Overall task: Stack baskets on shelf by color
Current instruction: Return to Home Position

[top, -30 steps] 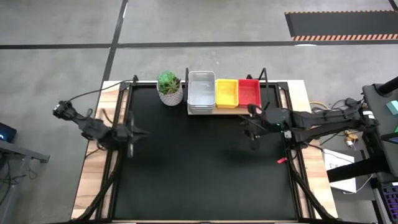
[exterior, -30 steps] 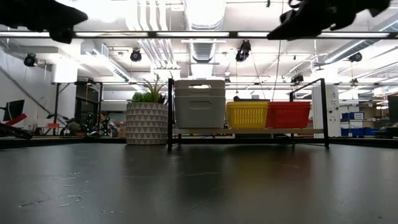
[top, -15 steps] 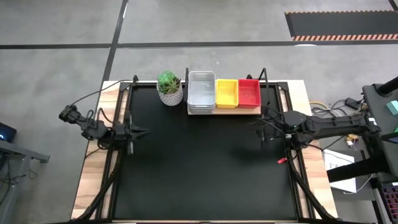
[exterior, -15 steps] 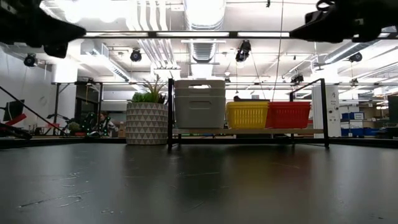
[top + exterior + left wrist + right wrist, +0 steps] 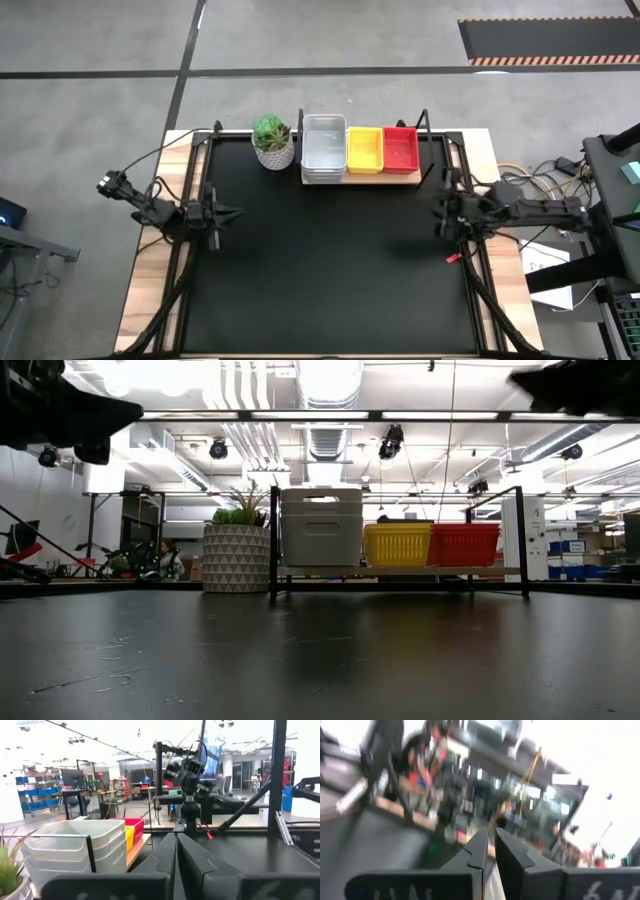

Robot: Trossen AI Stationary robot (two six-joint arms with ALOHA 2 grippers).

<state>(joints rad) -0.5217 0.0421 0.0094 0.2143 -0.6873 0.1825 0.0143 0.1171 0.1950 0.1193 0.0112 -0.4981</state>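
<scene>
free: tabletop (image 5: 320, 275) bare through middle and near side | blocked: far edge, shelf (image 5: 400, 177) filled end to end with baskets (image 5: 364, 148), plant pot (image 5: 273, 142) just beside its left end | flanks: left gripper (image 5: 232, 212) and right gripper (image 5: 438, 214) at opposite edges, well apart

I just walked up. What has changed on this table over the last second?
The right end effector has drawn back from beside the red baskets toward the table's right edge, carrying nothing. The left end effector barely shifted at the left side. The white baskets, the yellow baskets, the shelf and the plant stayed where they were.
</scene>
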